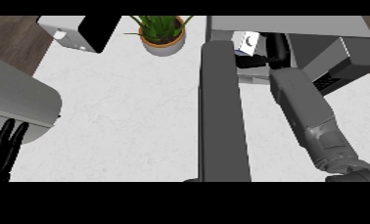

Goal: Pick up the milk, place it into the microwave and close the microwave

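The milk [248,42], a white carton with blue print, stands inside the open microwave [303,25] at the upper right. My right hand [259,60] reaches into the opening from my grey forearm, with its black fingers curled round the carton's lower part. The microwave's roof hides part of that hand. The microwave door [220,110] is swung wide open and shows as a long grey slab running down the middle of the view, left of my right forearm. At the lower left edge my left hand [10,142] rests open, fingers up.
A potted plant [162,32] stands at the back, just left of the microwave. A white and black appliance [80,32] sits at the back left. A rounded grey object [25,100] lies at the left edge, above my left hand. White counter [130,110] spreads between them.
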Controlling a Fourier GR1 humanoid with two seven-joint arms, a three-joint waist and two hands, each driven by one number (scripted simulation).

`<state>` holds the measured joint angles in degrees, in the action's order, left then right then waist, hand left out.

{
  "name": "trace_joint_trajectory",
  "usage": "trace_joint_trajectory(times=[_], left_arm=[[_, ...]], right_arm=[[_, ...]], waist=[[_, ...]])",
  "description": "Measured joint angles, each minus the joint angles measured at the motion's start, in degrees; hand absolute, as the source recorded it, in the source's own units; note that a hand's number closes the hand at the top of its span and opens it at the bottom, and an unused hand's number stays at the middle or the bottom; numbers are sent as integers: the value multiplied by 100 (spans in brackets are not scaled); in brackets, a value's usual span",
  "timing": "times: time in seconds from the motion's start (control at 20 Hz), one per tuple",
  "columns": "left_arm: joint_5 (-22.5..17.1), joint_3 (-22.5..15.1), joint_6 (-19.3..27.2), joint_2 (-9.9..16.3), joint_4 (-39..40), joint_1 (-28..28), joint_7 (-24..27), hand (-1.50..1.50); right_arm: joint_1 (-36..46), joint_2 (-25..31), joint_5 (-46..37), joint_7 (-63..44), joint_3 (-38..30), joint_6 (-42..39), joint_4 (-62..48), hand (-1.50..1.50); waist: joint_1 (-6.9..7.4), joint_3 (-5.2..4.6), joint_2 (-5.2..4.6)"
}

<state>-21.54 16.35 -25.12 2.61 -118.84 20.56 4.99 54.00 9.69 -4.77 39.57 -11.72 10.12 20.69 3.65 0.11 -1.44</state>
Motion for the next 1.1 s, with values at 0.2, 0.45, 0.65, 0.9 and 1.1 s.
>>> trace_joint_trajectory(times=[0.2,0.45,0.65,0.9,1.1], left_arm=[[56,-66,-39,-7,70,-131,54,-150],[98,-149,-27,-13,35,-225,2,-150],[202,-173,-20,12,85,-350,34,-150],[327,-215,-21,58,57,-429,22,-150],[468,-260,10,100,40,-544,-8,-150]], right_arm=[[354,150,-178,64,-7,350,-416,150],[677,260,-254,22,-85,720,-792,150],[841,369,-138,-93,-304,1132,-961,150],[970,494,-162,-196,-413,1967,-1116,-150],[1059,589,-521,-253,-149,2697,-1302,-150]], waist=[[107,1,-49],[239,7,-111],[331,10,-179],[469,14,-249],[554,8,-288]])
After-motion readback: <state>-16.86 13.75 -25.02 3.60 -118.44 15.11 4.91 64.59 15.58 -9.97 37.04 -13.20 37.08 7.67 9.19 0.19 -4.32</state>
